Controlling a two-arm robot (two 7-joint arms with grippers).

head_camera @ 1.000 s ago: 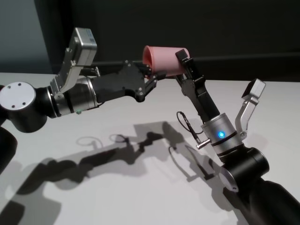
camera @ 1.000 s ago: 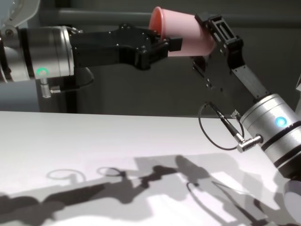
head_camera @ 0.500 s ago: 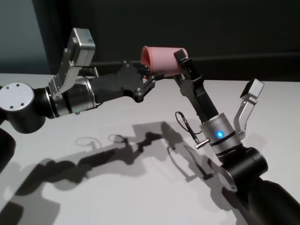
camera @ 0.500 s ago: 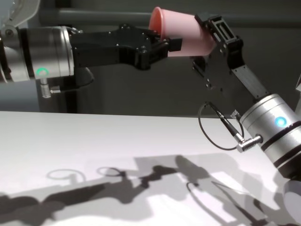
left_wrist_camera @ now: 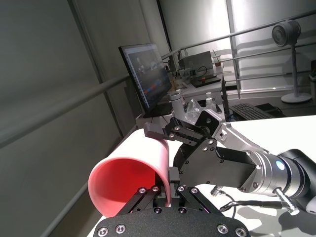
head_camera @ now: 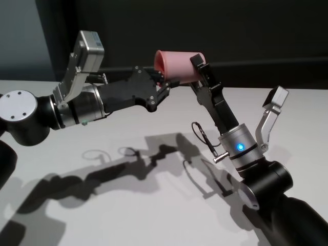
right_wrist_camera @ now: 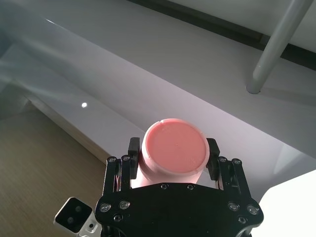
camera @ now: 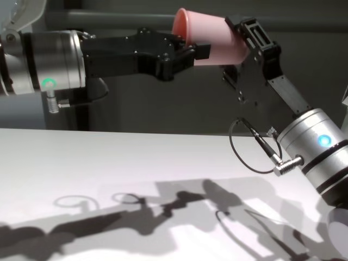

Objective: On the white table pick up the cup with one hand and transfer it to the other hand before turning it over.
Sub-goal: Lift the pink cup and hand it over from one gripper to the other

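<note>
Two grippers: both are on the cup (head_camera: 177, 66) at once, high above the white table (head_camera: 128, 205).
Cup place: up in the air, well above the table, touching nothing but the two grippers.
Cup long line: it lies on its side. Its open mouth faces the left arm and its flat base faces the right arm.
Left gripper (camera: 187, 51): it is the one with the green light. Its fingers pinch the rim, one inside the mouth and one outside, as the left wrist view (left_wrist_camera: 163, 190) shows. It is clamped on the cup.
Right gripper (right_wrist_camera: 170, 153): it is the one with the blue light. Its fingers (right_wrist_camera: 212, 150) press on both sides of the cup, near the base. It is clamped on the cup too.
Step now: I think this is the hand-over, right in the middle.
What counts next: the right gripper has the body of the cup, so the left one can likely let go and pull back, away from the mouth. Then the right arm can turn the cup over.
Watch out: if the left fingers drag on the rim, the cup could slip.
</note>
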